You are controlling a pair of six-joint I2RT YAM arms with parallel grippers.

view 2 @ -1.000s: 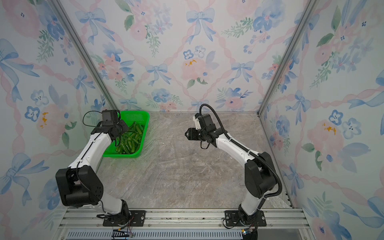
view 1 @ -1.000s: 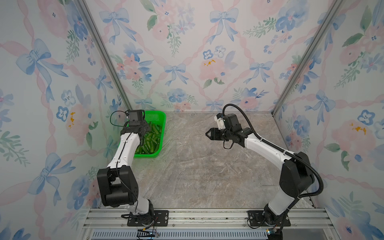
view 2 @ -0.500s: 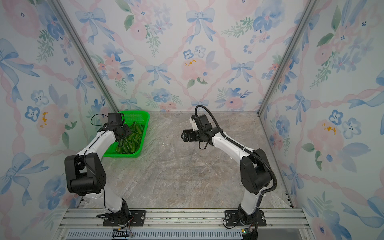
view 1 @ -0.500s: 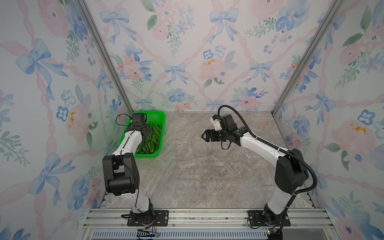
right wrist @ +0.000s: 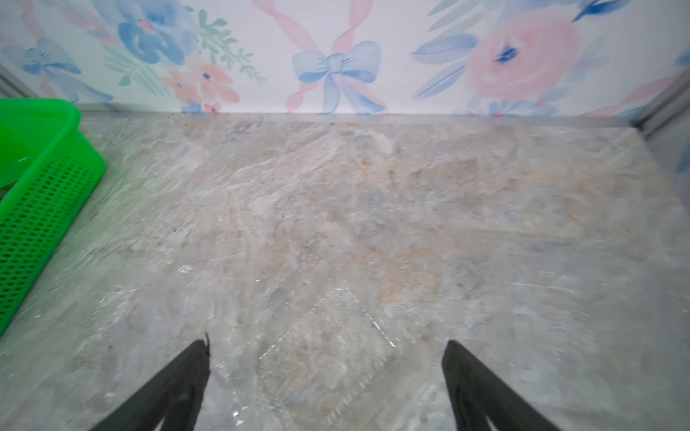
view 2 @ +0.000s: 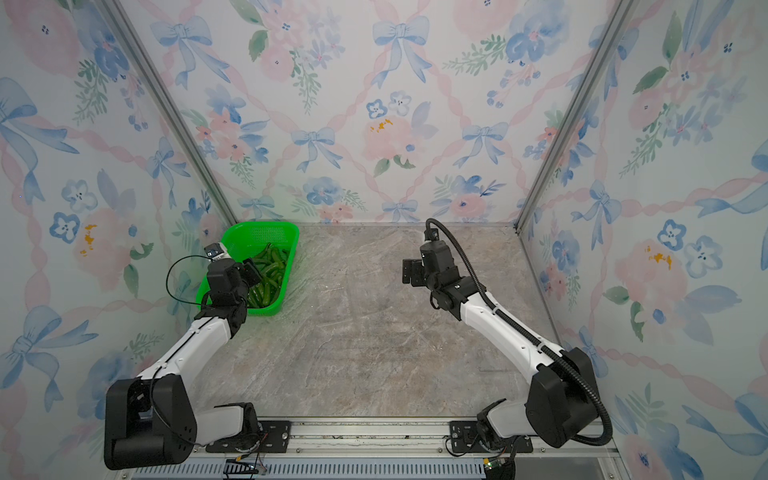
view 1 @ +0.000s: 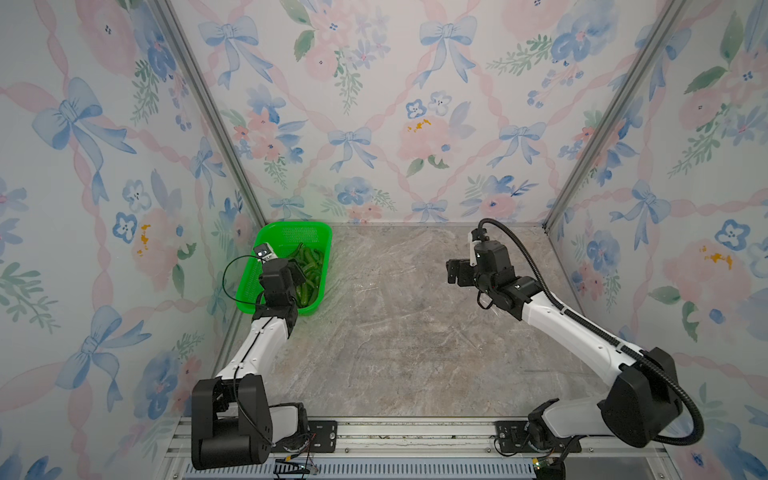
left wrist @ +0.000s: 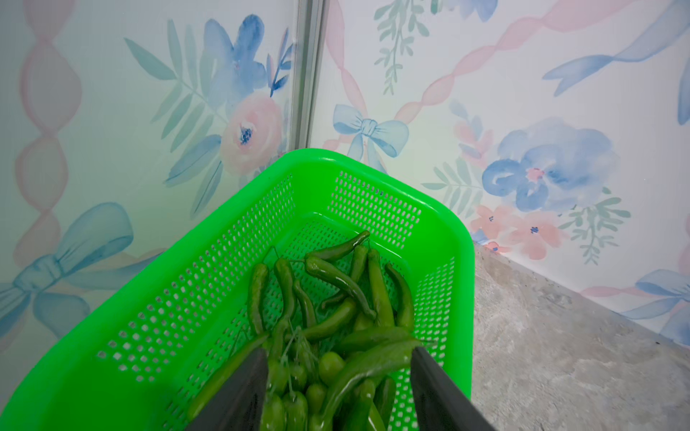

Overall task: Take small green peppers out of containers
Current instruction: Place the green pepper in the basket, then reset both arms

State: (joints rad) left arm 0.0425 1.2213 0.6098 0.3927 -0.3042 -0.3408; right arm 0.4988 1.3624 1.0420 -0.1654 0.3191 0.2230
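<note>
Small green peppers (view 1: pixel 311 266): loose heap, all in the bright green perforated basket (view 1: pixel 291 227), crowded toward its near end. Basket: far left corner of the bench (view 1: pixel 415 332), beside both walls. Left arm (view 1: pixel 266 336): reaches over the basket's near end; left jaws parted above the heap, gripping nothing. Right arm (view 1: pixel 561 324): over the bench toward its right edge, well apart from the basket; right jaws spread wide, released, nothing between them.
</note>
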